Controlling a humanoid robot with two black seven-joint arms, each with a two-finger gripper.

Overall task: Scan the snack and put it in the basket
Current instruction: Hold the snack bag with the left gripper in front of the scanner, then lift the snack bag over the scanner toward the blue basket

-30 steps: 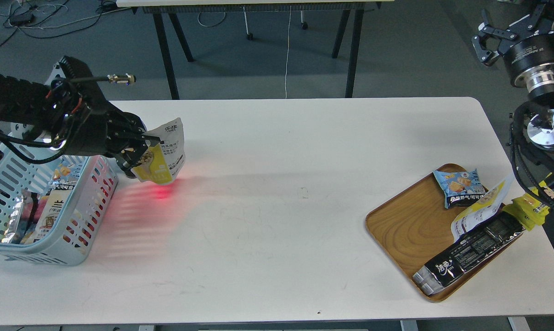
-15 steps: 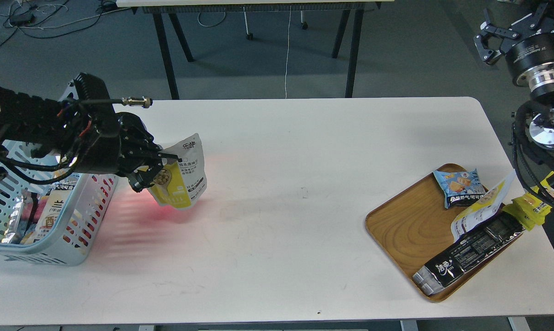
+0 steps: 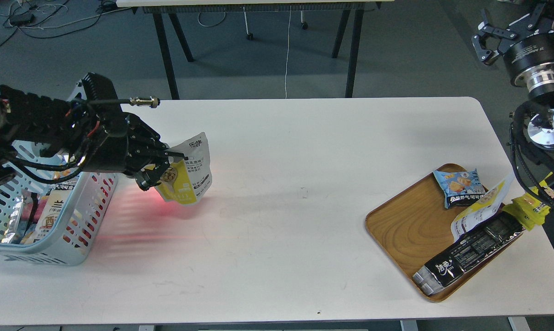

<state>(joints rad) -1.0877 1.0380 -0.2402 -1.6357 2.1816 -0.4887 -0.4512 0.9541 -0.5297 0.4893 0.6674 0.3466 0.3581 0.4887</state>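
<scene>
Snack (image 3: 190, 171): glossy foil-like film, crinkled, yellow below, pale top. Basket (image 3: 81, 209): light blue plastic, slotted, smooth semi-gloss. Table (image 3: 277, 220): white, matt, smooth, faint scuffs. Tray (image 3: 403, 225): wood, visible grain, satin finish. Blue packet (image 3: 459, 187): shiny plastic film. Black packet (image 3: 470, 250): glossy film, creased. Left arm (image 3: 47, 133): matt black, ribbed housing, brass-coloured metal connector. Right arm (image 3: 536, 59): black casing, polished bare-metal rings.
</scene>
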